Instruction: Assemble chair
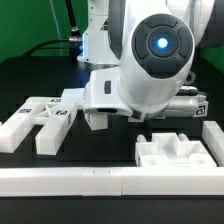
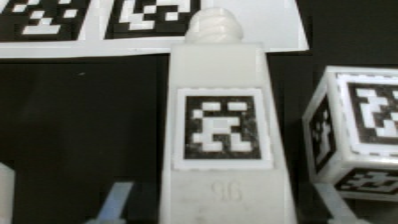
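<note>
From the exterior view I counted the chair's loose white parts: tagged flat pieces (image 1: 40, 122) at that view's left, two as far as I could tell; one blocky seat (image 1: 175, 150) at its right, well apart from them. The wrist view showed one leg (image 2: 222, 120) with a threaded tip and one square tag, just beside a tagged block (image 2: 356, 130); the marker board (image 2: 107, 20) lay beyond. The tabletop (image 1: 110, 150) was black, edged by a white rail (image 1: 100, 182); the backdrop was green. The tool (image 2: 205, 212) flanked the leg's base; pinching or spread, I could not tell.
</note>
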Controlling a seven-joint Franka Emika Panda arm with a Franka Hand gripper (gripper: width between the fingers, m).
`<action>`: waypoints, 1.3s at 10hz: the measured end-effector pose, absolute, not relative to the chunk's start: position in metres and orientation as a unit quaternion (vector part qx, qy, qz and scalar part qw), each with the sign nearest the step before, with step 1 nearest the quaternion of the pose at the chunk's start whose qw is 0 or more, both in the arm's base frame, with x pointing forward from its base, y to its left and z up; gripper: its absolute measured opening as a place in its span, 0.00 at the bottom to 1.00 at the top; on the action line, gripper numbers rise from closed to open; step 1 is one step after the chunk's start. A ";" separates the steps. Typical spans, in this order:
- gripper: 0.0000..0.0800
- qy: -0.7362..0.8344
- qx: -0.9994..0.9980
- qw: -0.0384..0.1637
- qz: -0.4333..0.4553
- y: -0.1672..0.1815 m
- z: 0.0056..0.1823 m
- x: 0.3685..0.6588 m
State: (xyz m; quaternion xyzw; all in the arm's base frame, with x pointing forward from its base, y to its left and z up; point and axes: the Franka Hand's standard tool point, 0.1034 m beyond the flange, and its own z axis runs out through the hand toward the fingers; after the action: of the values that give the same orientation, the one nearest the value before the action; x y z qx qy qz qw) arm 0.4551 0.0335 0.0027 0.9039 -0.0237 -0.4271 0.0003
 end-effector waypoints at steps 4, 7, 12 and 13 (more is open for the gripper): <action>0.36 -0.021 0.908 -0.003 -0.418 0.037 0.036 0.476; 0.36 -0.021 0.911 -0.004 -0.412 0.040 0.067 0.493; 0.36 -0.017 0.952 -0.009 -0.305 0.044 0.082 0.523; 0.36 -0.016 0.962 -0.012 -0.273 0.042 0.097 0.537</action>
State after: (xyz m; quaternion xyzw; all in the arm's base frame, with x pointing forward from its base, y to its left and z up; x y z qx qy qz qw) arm 0.5365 0.0424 0.0969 0.9617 -0.0161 -0.2734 -0.0124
